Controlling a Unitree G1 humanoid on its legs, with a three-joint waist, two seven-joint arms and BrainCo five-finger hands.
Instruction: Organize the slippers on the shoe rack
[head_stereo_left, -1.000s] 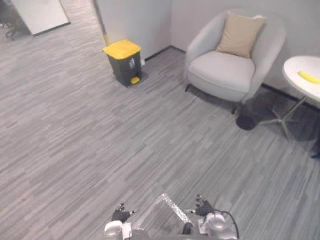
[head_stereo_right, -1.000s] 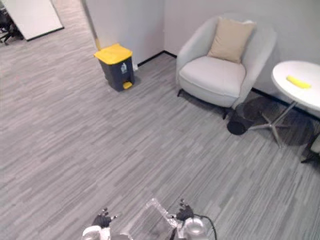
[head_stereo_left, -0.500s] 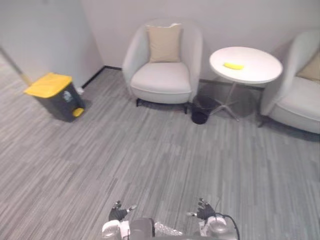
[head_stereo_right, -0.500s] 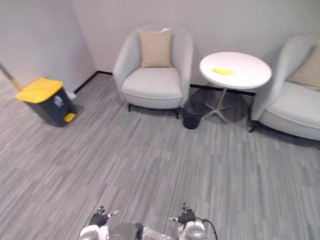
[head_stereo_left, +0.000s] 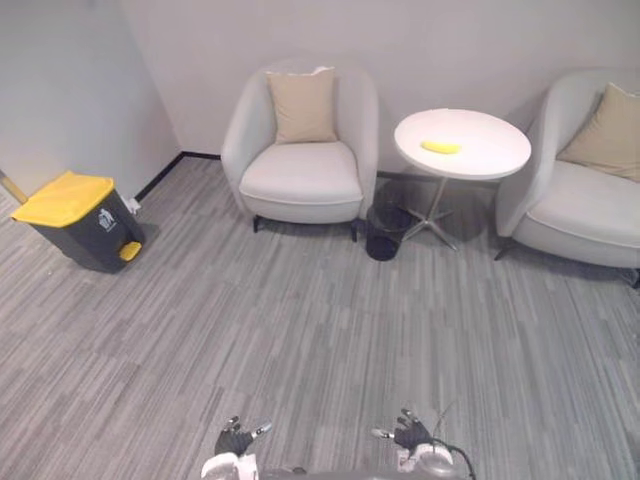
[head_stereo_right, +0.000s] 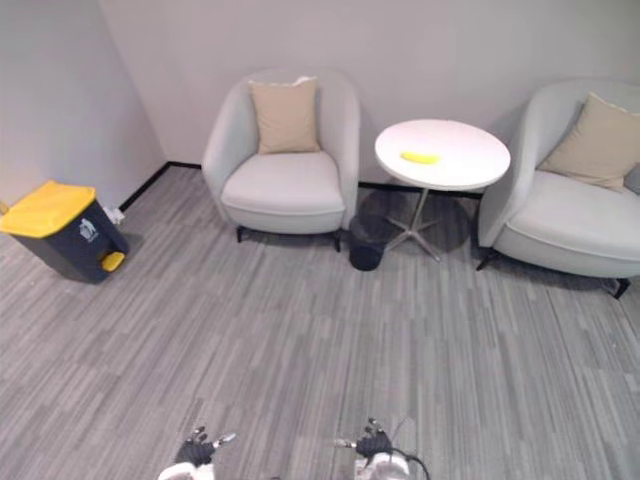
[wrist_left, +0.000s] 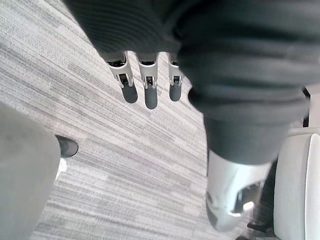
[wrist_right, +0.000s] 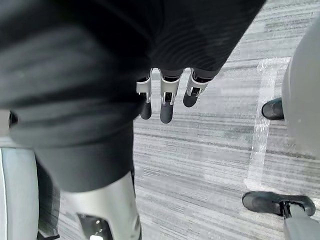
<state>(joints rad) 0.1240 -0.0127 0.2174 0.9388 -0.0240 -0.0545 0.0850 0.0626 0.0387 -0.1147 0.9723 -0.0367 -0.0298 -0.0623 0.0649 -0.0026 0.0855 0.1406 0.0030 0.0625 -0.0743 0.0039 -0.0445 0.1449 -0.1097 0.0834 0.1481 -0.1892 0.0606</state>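
Left hand and right hand hang empty with fingers straight and apart over grey striped carpet. Well beyond them stands a round white table carrying a yellow object. A left armchair and a right armchair flank the table, a small black bin sits at its foot, and a yellow-lidded bin stands far to its left.

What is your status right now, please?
Left hand open, right hand open, fingers straight, nothing held. Ahead: armchair, round table, second armchair. Yellow-lidded bin by the wall.
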